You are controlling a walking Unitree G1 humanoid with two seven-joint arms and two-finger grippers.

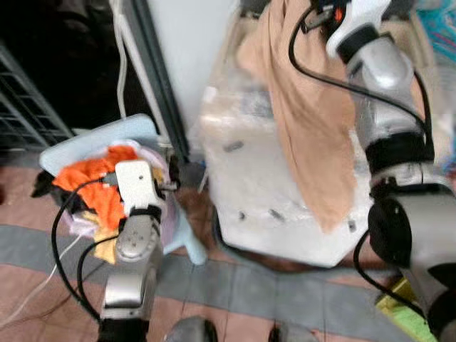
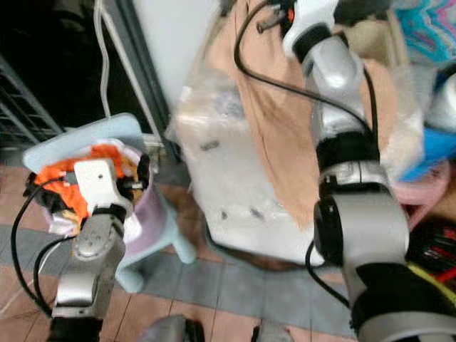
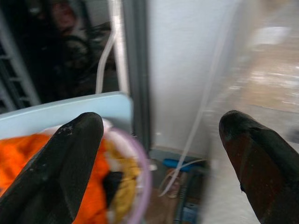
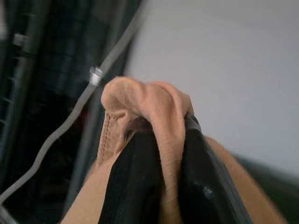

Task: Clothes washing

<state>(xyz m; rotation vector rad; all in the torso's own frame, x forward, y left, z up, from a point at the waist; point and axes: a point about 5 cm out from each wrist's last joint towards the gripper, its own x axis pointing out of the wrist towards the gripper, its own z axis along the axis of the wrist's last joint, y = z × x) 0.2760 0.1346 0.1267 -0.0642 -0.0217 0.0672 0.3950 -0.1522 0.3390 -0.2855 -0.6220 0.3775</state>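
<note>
A long tan garment (image 1: 313, 128) hangs down over the front of a white washing machine wrapped in clear plastic (image 1: 263, 185). My right gripper (image 4: 162, 151) is raised high and shut on the garment's top fold, which bunches between the black fingers (image 4: 133, 186). At the left, a lavender laundry basket (image 1: 171, 214) holds orange clothes (image 1: 100, 185) and some yellow pieces, and rests on a light blue stool (image 1: 92, 139). My left gripper (image 3: 159, 123) hovers open just above the basket's right rim, with nothing between its fingers.
A grey door frame (image 1: 160, 85) and a white hose (image 1: 121, 57) stand between the basket and the machine. Behind lies a dark room with a wire rack (image 1: 28, 114). Colourful cloth (image 2: 427, 35) and a pink basin (image 2: 427, 192) crowd the right. The floor is tiled.
</note>
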